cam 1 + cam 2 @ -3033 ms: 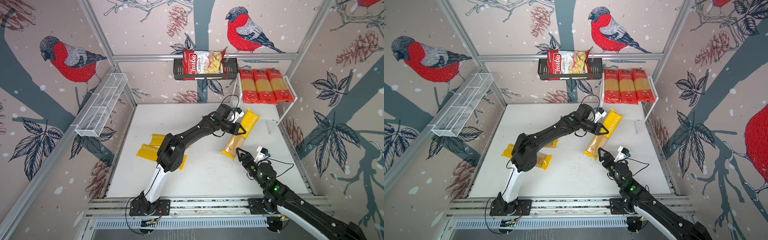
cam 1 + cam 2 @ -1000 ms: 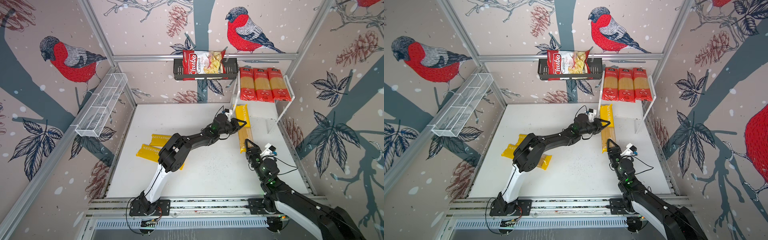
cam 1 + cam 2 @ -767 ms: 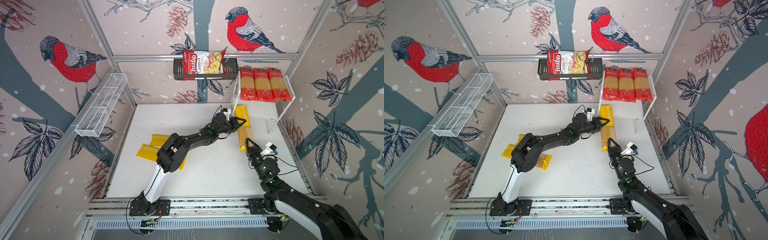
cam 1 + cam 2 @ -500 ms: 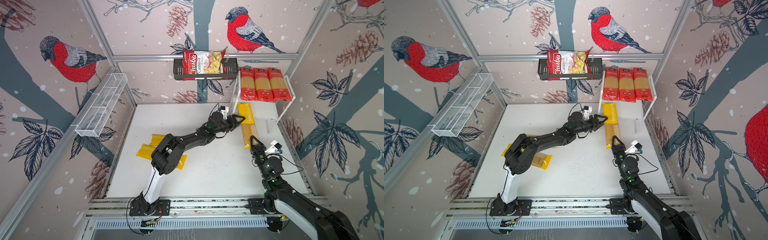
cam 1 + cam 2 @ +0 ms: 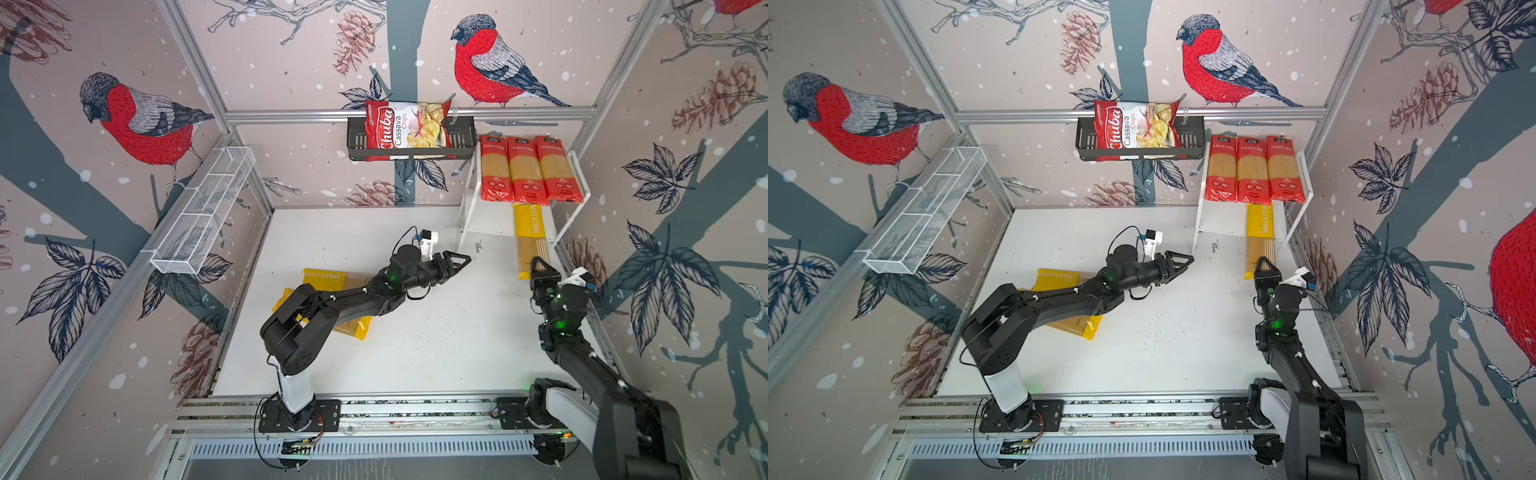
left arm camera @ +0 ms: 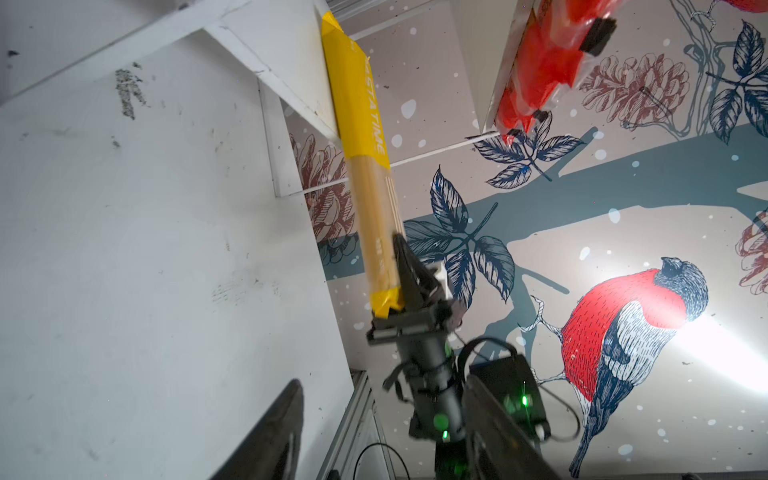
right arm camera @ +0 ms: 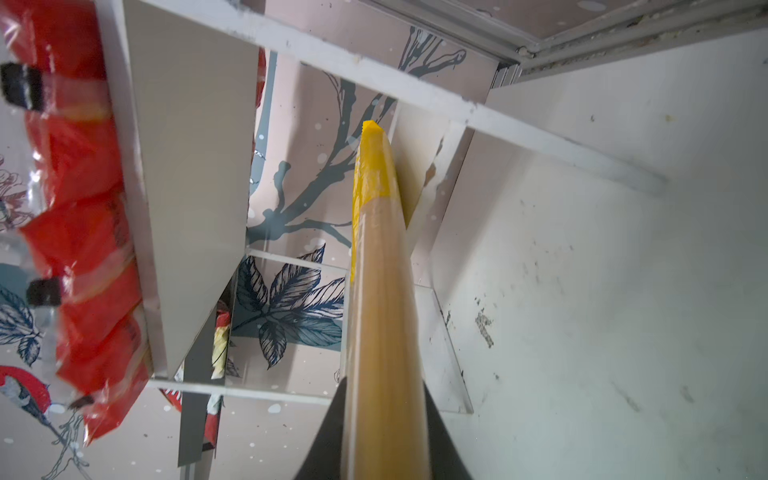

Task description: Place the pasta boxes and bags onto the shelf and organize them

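1. Spares came first: two yellow-ended packs lay close together on the table, partly under the left arm.
2. We saw the left gripper hovering beyond them, fingers spread, holding nothing.
3. We saw the right gripper pinching the near end of a PASTATIME pack, whose far end reached in over the lower board of the shelf.
4. We judged the risks: gripped so far back, it could sag, pivot or catch on the shelf's edge, and three red-ended packs overhanging the top board could be knocked.
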{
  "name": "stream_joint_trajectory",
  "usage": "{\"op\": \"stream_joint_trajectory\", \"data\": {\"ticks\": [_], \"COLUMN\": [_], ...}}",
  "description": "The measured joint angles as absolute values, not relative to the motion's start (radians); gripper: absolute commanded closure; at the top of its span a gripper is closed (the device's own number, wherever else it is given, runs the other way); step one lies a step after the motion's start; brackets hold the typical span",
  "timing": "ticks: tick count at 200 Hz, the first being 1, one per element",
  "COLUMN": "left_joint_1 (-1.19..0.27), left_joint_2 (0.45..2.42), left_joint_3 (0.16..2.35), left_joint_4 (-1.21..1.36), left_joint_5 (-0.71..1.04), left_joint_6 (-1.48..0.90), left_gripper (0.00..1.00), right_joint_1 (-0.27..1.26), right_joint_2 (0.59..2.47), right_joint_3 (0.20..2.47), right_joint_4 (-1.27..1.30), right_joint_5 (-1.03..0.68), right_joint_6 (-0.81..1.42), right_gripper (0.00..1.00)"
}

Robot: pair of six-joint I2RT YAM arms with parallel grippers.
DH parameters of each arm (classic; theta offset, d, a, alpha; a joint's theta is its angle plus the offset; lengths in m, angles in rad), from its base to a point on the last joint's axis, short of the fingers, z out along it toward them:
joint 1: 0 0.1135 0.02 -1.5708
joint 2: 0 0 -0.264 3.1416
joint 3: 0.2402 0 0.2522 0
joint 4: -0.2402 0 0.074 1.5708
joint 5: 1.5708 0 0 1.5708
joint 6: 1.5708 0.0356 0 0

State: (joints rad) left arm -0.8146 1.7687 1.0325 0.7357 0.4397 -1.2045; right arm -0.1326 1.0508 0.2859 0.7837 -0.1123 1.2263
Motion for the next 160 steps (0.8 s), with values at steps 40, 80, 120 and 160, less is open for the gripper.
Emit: {"op": "stream_joint_trajectory", "data": {"ticks": [40, 80, 120, 160], "left_joint_1": [-0.817, -0.822, -0.823, -0.823], "left_joint_2": [1.684, 1.670, 1.676, 1.691], "left_joint_3": [0.865, 0.798, 0.789, 0.792], "left_joint_4": [0.768, 0.796, 0.827, 0.833], "left_joint_5": [0.410, 0.386, 0.373, 0.370], "left_joint_6": [-1.193, -1.198, -1.198, -1.206], "left_gripper": [0.40, 0.40, 0.40, 0.40], "right_joint_1": [-0.233, -0.242, -0.237, -0.239], "right_joint_2": [1.198, 1.165, 1.055, 1.054], "right_joint_3": [0.398, 0.364, 0.295, 0.261], "right_joint_4": [0.805, 0.817, 0.772, 0.750], "right_joint_5": [-0.257, -0.313, -0.317, -0.310], "right_joint_6": [1.230, 1.237, 1.237, 1.229], "right_gripper": [0.50, 0.36, 0.35, 0.62]}}
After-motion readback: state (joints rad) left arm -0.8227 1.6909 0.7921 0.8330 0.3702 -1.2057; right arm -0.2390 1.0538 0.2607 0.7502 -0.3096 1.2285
